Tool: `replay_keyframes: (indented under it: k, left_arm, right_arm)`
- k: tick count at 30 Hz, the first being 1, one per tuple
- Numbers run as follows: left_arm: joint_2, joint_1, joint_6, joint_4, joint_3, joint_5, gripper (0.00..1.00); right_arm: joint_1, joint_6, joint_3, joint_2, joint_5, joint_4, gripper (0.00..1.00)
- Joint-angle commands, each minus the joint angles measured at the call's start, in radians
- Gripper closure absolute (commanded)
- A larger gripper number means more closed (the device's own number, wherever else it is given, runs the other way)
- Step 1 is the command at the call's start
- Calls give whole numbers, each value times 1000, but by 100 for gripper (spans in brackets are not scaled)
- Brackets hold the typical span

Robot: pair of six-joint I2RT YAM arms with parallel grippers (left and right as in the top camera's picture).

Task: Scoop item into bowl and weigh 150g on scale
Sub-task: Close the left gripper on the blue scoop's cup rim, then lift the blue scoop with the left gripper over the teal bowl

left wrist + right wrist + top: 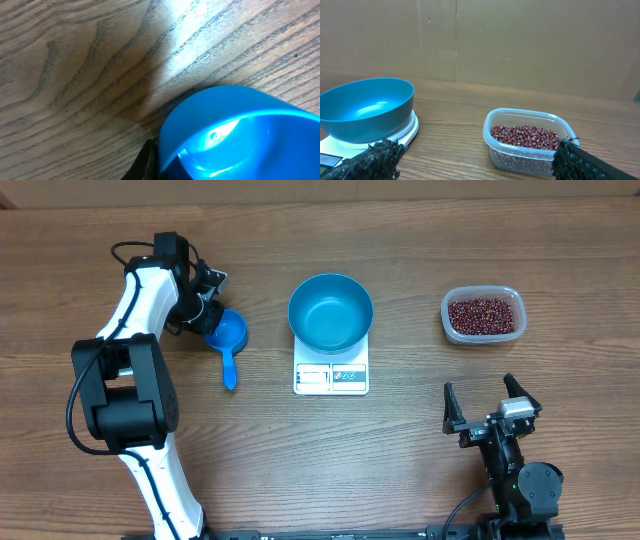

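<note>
The bright blue bowl (331, 312) (367, 107) stands empty on the white scale (331, 375) (405, 132) at the table's middle. The item, a heap of dark red-brown beans (483, 315) (525, 136), lies in a clear tub (510, 298) (492, 120) at the right. A small blue handled scoop (228, 335) (240, 130) lies left of the scale. My left gripper (212, 315) (160, 165) is shut on the scoop's cup wall; one dark finger (147, 160) presses its outside. My right gripper (488, 402) (475, 160) stands open near the front edge, short of the tub, holding nothing.
The scoop's handle (230, 370) points toward the front edge. A brown cardboard wall (520, 40) rises behind the table. Bare wood (420, 420) lies between the scale and my right gripper.
</note>
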Motion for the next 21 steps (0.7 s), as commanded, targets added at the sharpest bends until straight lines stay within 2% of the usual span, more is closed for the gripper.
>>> replay_keyframes:
  k: [1, 10, 17, 21]
  left_arm:
    - [21, 4, 11, -2, -10, 1, 96]
    - [11, 4, -31, -61, 42, 0, 96]
    - [8, 4, -82, -292, 343, 0, 96]
    - [8, 3, -222, -452, 583, 1, 96]
  right_arm:
    - [-3, -4, -11, -7, 2, 4, 0]
    - [-3, -4, -11, -7, 2, 4, 0]
    - [-3, -4, -11, -7, 2, 4, 0]
    - [-3, -4, -11, -7, 2, 4, 0]
